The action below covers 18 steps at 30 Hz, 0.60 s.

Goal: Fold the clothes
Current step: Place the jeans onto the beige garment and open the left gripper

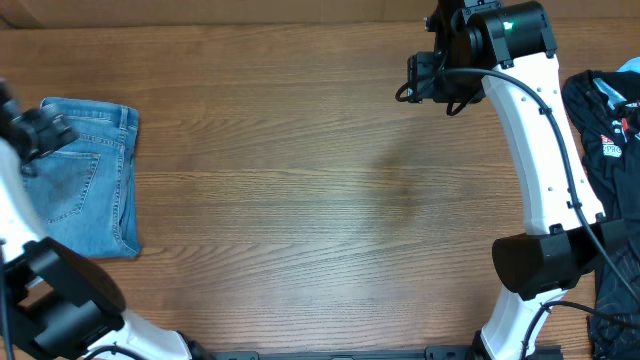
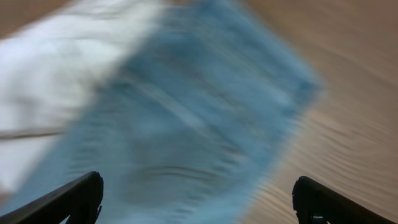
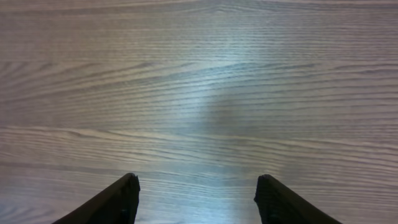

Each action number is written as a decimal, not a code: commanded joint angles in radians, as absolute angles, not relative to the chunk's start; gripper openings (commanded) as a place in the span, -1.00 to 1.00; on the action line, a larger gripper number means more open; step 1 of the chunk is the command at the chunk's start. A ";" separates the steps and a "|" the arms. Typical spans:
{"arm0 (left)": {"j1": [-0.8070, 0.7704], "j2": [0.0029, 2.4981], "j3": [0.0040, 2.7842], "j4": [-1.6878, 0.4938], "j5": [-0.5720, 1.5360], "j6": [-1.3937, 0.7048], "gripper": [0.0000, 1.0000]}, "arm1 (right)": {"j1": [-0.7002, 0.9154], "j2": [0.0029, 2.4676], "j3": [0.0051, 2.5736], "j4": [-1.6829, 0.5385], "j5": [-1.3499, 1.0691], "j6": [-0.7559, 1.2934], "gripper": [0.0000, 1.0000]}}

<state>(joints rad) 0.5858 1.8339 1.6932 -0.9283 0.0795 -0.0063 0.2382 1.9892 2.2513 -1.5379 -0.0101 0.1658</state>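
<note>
**Folded jeans at the left edge of the bench, both jaws released**

Overhead view: A wide wooden bench (image 1: pixel 300 200) is seen from above. The light-blue jeans (image 1: pixel 90 180) are laid at its far left edge, folded into a compact rectangle with a stitched back pocket facing up. The left jaws are held over the upper left corner of the jeans and are partly cut off by the frame edge. Whether they touch the denim cannot be told from here. The right jaws are held over the far side of the bench, right of centre, well apart from the jeans. A black garment (image 1: pixel 610 110) with white printing is seen at the right edge.

Left wrist view: Everything here is blurred. Most of the view is filled by the jeans (image 2: pixel 199 124), seen as a blue slanted shape. A white patch (image 2: pixel 56 74) is seen beside them at the upper left, too smeared to identify. Bare bench (image 2: pixel 360 93) is seen on the right. Two dark fingertips (image 2: pixel 81 196) are set far apart in the bottom corners. The left jaws are released and nothing is grasped.

Right wrist view: Only the bare wood grain of the bench (image 3: pixel 199 74) is seen. Two dark fingertips (image 3: pixel 121 202) are spread at the bottom. The right jaws are released, with nothing between them.
</note>
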 commanded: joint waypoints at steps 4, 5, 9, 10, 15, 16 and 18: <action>0.406 1.721 1.708 -1.013 0.268 -0.026 1.00 | 0.181 1.958 2.253 -1.463 -0.226 0.195 0.81; 0.379 1.715 1.708 -1.029 0.271 -0.025 0.99 | 0.167 1.957 2.253 -1.446 -0.250 0.195 1.00; 0.273 1.697 1.709 -1.127 0.270 -0.022 0.99 | 0.112 1.957 2.253 -1.411 -0.263 0.150 1.00; 0.252 1.694 1.709 -1.156 0.270 -0.022 1.00 | 0.099 1.957 2.253 -1.415 -0.257 0.135 1.00; 0.175 1.682 1.709 -1.319 0.270 -0.014 0.99 | 0.035 1.941 2.253 -1.496 -0.124 0.241 1.00; 0.166 1.674 1.709 -1.349 0.270 -0.002 1.00 | 0.025 1.930 2.253 -1.512 -0.099 0.255 1.00; 0.150 1.651 1.708 -1.398 0.271 0.004 1.00 | 0.014 1.905 2.253 -1.543 -0.061 0.263 1.00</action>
<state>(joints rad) 0.1650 1.7092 1.6936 -1.3712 0.2569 -0.0086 0.0288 1.9827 2.2498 -1.5272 -0.1463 0.2161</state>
